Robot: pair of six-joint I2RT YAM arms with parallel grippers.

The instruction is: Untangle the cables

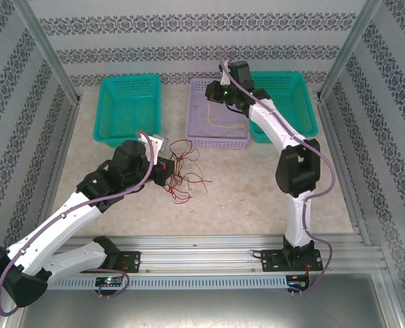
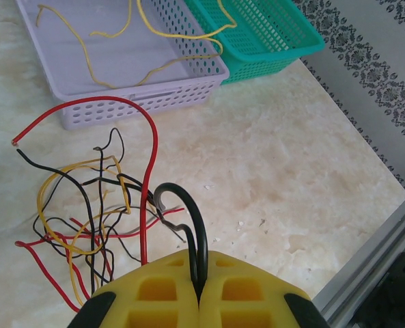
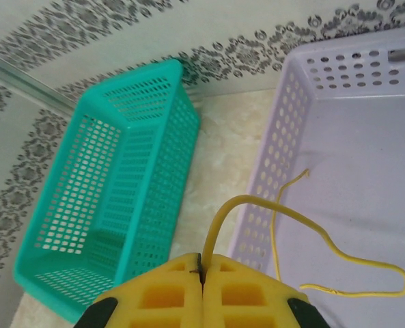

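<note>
A tangle of thin red, yellow and black cables (image 1: 185, 174) lies on the table in front of the lavender basket (image 1: 219, 142). My left gripper (image 1: 166, 166) sits at the tangle's left edge. In the left wrist view the left gripper (image 2: 200, 265) is shut on a black cable (image 2: 192, 212) that loops up out of the heap (image 2: 86, 212). My right gripper (image 1: 219, 92) hovers over the lavender basket's far left corner. There the right gripper (image 3: 202, 260) is shut on a yellow cable (image 3: 257, 203), which arcs down onto the basket floor (image 3: 366, 191).
A teal basket (image 1: 127, 109) stands left of the lavender one and another teal basket (image 1: 291, 102) stands to its right. Patterned walls and metal posts enclose the table. An aluminium rail (image 1: 216, 249) runs along the near edge.
</note>
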